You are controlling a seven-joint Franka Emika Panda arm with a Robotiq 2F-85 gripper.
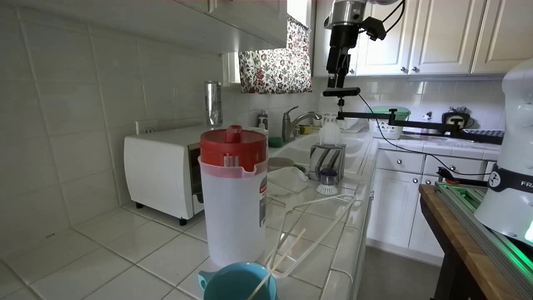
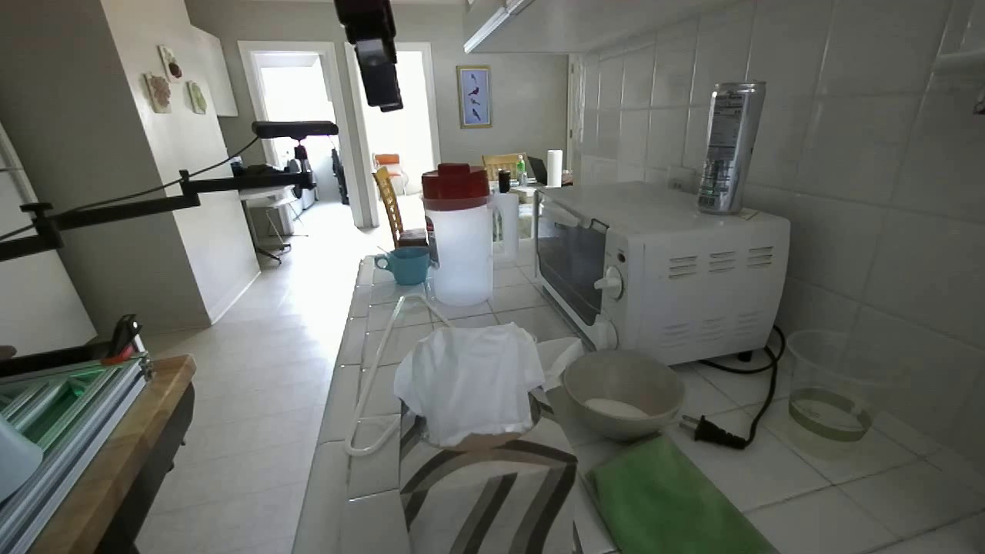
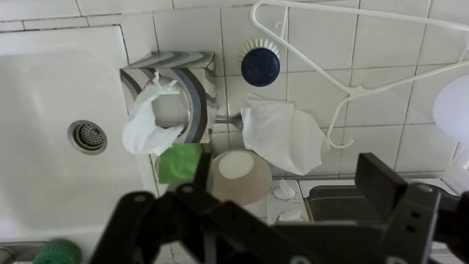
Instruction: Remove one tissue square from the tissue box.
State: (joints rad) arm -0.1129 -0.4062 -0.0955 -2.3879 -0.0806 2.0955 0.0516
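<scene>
The tissue box (image 1: 318, 160) has grey and white stripes and stands on the tiled counter at the sink's edge. It shows in an exterior view (image 2: 492, 492) and in the wrist view (image 3: 199, 99). A white tissue (image 3: 141, 124) sticks out of its top opening; it shows in both exterior views (image 1: 330, 132) (image 2: 469, 385). A separate tissue (image 3: 282, 132) lies flat on the counter beside the box, also seen in an exterior view (image 1: 291, 180). My gripper (image 3: 289, 176) is open and empty, high above the counter; it shows in both exterior views (image 1: 337, 77) (image 2: 378, 77).
Around the box are a blue-topped brush (image 3: 260, 67), a white hanger (image 3: 354, 91), a bowl (image 3: 240, 183) and a green cloth (image 2: 677, 500). A red-lidded pitcher (image 1: 235, 208), a blue mug (image 1: 239, 283), a toaster oven (image 1: 160, 171) and a camera arm (image 1: 370, 116) stand nearby.
</scene>
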